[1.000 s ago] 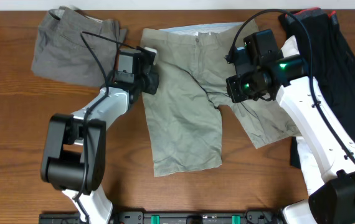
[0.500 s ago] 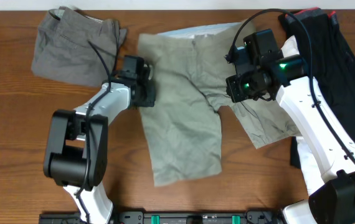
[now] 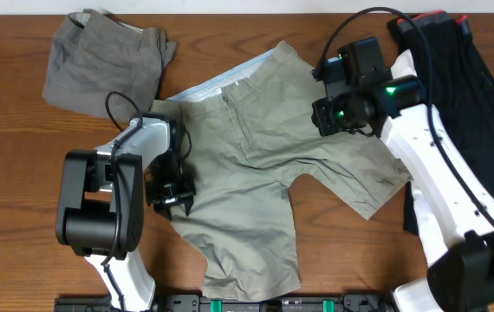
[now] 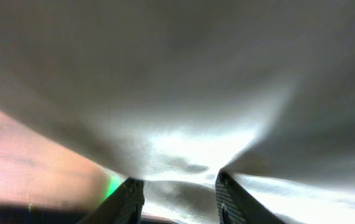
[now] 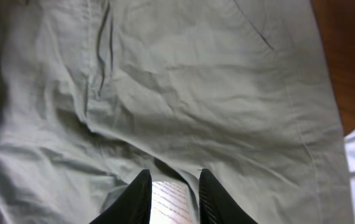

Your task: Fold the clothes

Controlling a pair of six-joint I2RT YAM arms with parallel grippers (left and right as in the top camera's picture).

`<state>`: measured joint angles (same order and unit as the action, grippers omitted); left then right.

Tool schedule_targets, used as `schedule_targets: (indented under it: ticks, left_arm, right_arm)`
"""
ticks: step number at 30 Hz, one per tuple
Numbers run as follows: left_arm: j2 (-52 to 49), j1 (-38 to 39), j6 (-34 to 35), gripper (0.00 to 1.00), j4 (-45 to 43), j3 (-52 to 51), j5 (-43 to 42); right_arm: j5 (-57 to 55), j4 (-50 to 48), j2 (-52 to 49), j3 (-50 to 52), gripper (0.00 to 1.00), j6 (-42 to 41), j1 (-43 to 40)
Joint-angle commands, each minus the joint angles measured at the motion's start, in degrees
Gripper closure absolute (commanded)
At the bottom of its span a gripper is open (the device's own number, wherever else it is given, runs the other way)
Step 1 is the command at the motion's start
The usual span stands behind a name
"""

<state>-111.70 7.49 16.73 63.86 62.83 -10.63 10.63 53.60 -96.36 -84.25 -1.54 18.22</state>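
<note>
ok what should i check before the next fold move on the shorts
1. Shorts lying flat: not ok, creased and skewed across the table.
2. Left gripper free of cloth: cannot tell; its fingers are apart, but fabric fills the blurred wrist view.
3. Right gripper holding the shorts: not ok, its fingers are well above them.
4. Both legs spread apart: ok.
5. Gap to the grey-brown shorts: cannot tell, the edges look close.
</note>
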Motion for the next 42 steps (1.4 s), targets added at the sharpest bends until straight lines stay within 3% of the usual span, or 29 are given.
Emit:
schedule_targets:
  ticks: [1,8,11,16,20,26,34,42]
  left_arm:
    - [1.9,-0.2,-0.6,0.64,1.3,-0.3,-0.3]
    - [18.6,-0.2,-0.4,0.64,2.3,2.1,3.2]
    - [26.6,-0.2,-0.4,0.57,1.0,3.0,7.0]
    - [38.6,-0.2,-0.6,0.5,-6.2,3.1,11.8]
    - [44.1,-0.2,-3.7,0.49,-12.8,3.1,11.8]
    - [45.7,-0.2,-5.1,0.49,-17.1,3.0,11.8]
    - [43.2,-0.2,-6.7,0.49,-17.0,3.0,11.8]
    - [40.0,-0.2,-6.6,0.49,-16.4,3.0,11.8]
  right_arm:
    - [-0.3,-0.1,-4.3,-0.2,0.77,-0.8,-0.2]
    - [-0.3,0.9,-11.0,-0.2,0.83,-2.3,-1.1]
    - [-0.6,0.8,-12.4,-0.2,0.83,-2.3,-2.0]
    - [-3.1,-2.0,-15.7,-0.2,0.98,-2.3,-3.3]
    - [-3.1,-5.8,-20.4,-0.2,0.99,-2.7,-4.0]
    - [-3.3,-11.7,-24.1,-0.2,0.99,-3.9,-4.0]
    - [-10.4,-23.7,-28.4,-0.2,0.99,-6.2,-4.0]
    - [-10.2,-32.3,-38.1,-0.2,0.99,-6.8,-4.0]
